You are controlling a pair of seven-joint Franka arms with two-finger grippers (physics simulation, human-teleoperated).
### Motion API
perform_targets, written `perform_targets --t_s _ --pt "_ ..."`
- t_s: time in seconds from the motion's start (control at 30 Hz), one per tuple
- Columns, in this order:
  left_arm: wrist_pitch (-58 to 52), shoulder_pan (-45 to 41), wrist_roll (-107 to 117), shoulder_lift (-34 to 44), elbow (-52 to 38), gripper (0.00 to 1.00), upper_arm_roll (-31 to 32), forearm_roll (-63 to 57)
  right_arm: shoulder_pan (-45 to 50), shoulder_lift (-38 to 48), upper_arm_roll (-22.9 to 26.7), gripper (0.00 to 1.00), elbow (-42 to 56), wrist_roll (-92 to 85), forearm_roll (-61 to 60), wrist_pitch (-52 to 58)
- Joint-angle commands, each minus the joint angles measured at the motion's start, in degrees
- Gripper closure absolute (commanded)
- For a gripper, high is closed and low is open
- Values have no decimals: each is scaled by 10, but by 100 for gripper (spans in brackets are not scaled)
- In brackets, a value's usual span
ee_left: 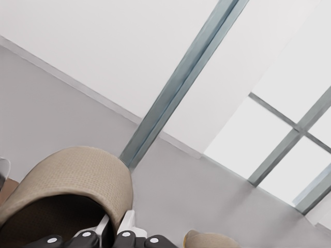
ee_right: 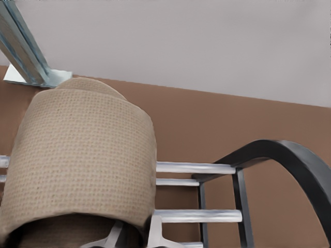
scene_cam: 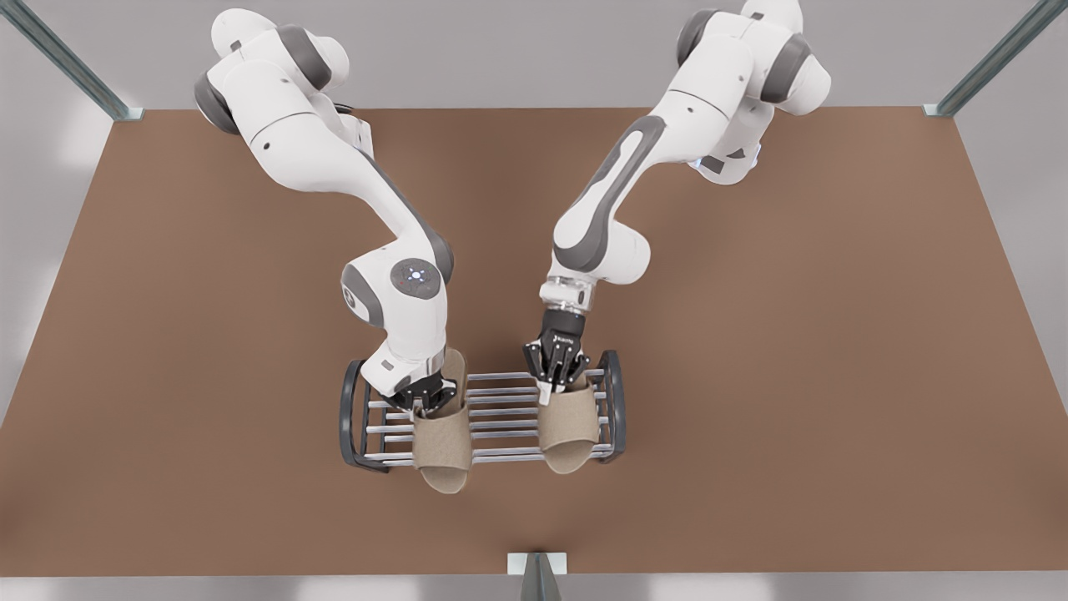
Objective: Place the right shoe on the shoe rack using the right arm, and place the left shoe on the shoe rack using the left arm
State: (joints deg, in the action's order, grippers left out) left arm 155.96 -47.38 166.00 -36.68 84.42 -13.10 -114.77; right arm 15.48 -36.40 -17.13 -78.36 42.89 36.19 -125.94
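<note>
Right gripper (scene_cam: 424, 399): clenched on right shoe (scene_cam: 442, 455) strap.
Left gripper (scene_cam: 555, 386): grasping left shoe (scene_cam: 570, 430).
Risk: toes overhang shoe rack's (scene_cam: 501, 392) near rod; release may tip them off.

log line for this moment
phase: placing | right gripper: shut on right shoe, on rack | left gripper: shut on left shoe, on rack

Woven matt cloth slippers (scene_cam: 442, 446) (coarse weave); shiny metal rack rods (scene_cam: 501, 413).
</note>
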Motion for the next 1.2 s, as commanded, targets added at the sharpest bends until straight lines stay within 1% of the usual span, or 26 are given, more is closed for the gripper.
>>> perform_targets --t_s 0.0,0.03,0.07,0.1,0.13,0.17,0.2,0.23,0.27,0.3,0.33,0.37,0.4,0.43,0.47,0.5,0.53,0.57,0.6,0.63,0.67,0.7,0.77,1.0,1.13,1.17 --pt "-17 0 201 -4 0 79 0 9 -7 0 -1 60 -3 114 11 -12" --pt "-17 -1 201 -10 0 79 0 10 -14 0 -1 56 -12 110 12 -18" --pt "-17 -1 201 -11 0 79 1 10 -15 1 -2 43 -22 109 12 -33" --pt "-17 -1 201 -16 0 79 0 10 -20 1 -1 26 -26 105 13 -40" --pt "-17 -1 201 -19 0 79 0 10 -22 1 -2 17 -26 97 13 -45" --pt "-17 -1 202 -20 1 79 0 10 -28 1 -3 12 -26 96 13 -46" --pt "-17 -2 202 -20 2 79 1 10 -30 1 -4 0 -25 97 16 -48" --pt "-16 -2 202 -20 5 79 1 14 -39 6 -14 0 -28 97 14 -50" --pt "-16 -2 202 -20 7 79 1 16 -129 7 -131 0 -30 92 13 -48" --pt "-16 -2 202 -20 10 79 1 17 -190 19 -195 0 -49 53 15 -36" --pt "-16 -2 202 -19 11 79 1 17 -215 30 -222 0 -49 15 12 -10" --pt "-16 -2 202 -20 11 79 1 17 -270 34 -294 0 -44 -1 12 35" --pt "-16 -2 202 -20 15 79 1 17 -297 41 -347 0 -37 -2 13 97" --pt "-16 -2 202 -20 18 79 1 17 -316 49 -382 0 -31 -3 13 147" --pt "-16 -2 202 -20 21 79 1 17 -320 67 -395 0 -28 -14 8 184" --pt "-16 -2 202 -20 22 79 1 17 -277 105 -321 0 -28 -84 -42 210" --pt "-16 -2 202 -20 23 41 1 17 -216 168 -165 0 -36 -186 -209 211" --pt "-17 -3 202 -20 28 0 1 17 -166 192 -63 0 -46 -264 -262 212" --pt "-24 -3 202 -20 29 0 1 17 -138 218 -23 0 -58 -280 -263 225" --pt "-25 -5 202 -23 29 0 1 17 -82 261 46 0 -111 -277 -272 231" --pt "-25 -13 202 -23 29 0 0 17 -88 276 57 0 -131 -273 -310 250" --pt "-25 -14 202 -23 29 0 0 17 -94 276 55 0 -129 -272 -313 266" --pt "-25 -14 202 -23 29 0 0 17 -70 274 107 0 -123 -266 -314 305" --pt "-25 -25 202 -9 44 0 -1 18 -89 267 105 0 -102 -279 -309 324" --pt "-25 -33 202 31 72 0 -3 26 -83 265 105 0 -99 -311 -308 326" --pt "-25 -33 202 55 84 0 -3 41 -84 254 105 0 -91 -311 -308 326"
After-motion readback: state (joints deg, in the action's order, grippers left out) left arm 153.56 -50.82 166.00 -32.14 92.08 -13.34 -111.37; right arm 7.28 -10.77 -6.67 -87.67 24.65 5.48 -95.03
